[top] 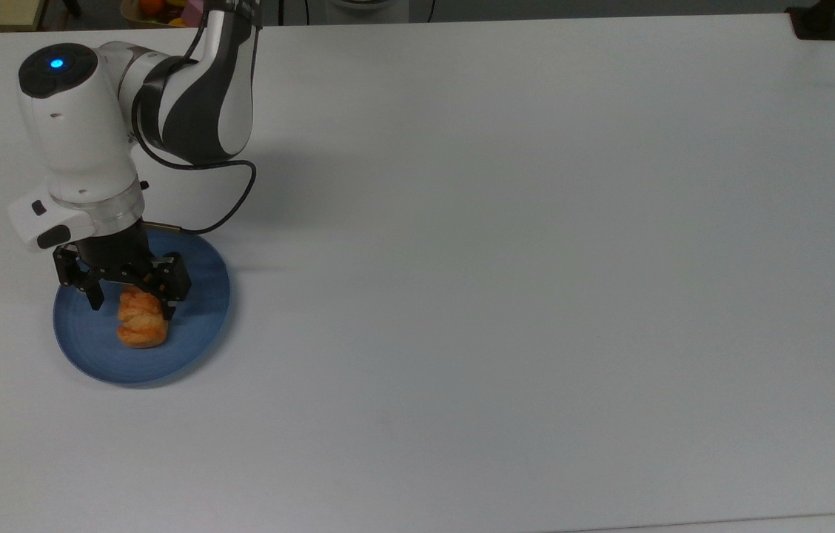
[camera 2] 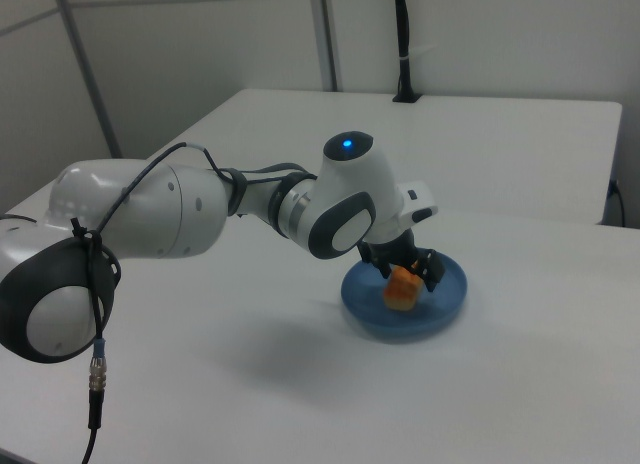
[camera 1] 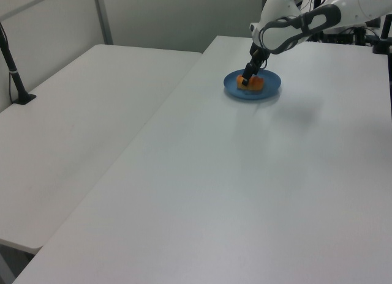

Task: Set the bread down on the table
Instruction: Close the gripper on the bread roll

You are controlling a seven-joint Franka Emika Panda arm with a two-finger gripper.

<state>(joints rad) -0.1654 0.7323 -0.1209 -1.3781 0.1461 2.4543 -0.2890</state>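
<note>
Hidden: in the top view the gripper [top: 132, 306] covers the far end of the bread [top: 141, 324]; in the left view a finger stands in front of the bread [camera 1: 255, 83], but most of it is seen; in the right view the arm's wrist hides the plate's rear rim
Gripper: fingers spread apart, one on each side of the bread's upper end; whether the pads touch it I cannot tell; nothing is lifted
Bread: small oblong pastry, golden-orange with paler flaky patches, braided on top; in the right view the bread [camera 2: 403, 286] looks like a blunt orange block seen end-on
Bread's place: lying on the blue plate [top: 199, 333], a little toward the top view's left of the plate's middle; not on the bare table
Table: wide white matte tabletop [top: 536, 259]; the plate sits near the top view's left edge; a soft shadow of the arm falls beside it
Room: a second white table [camera 1: 79, 119] adjoins on the left view's left; a black post [camera 1: 13, 70] is clamped at its edge; grey partition walls behind
</note>
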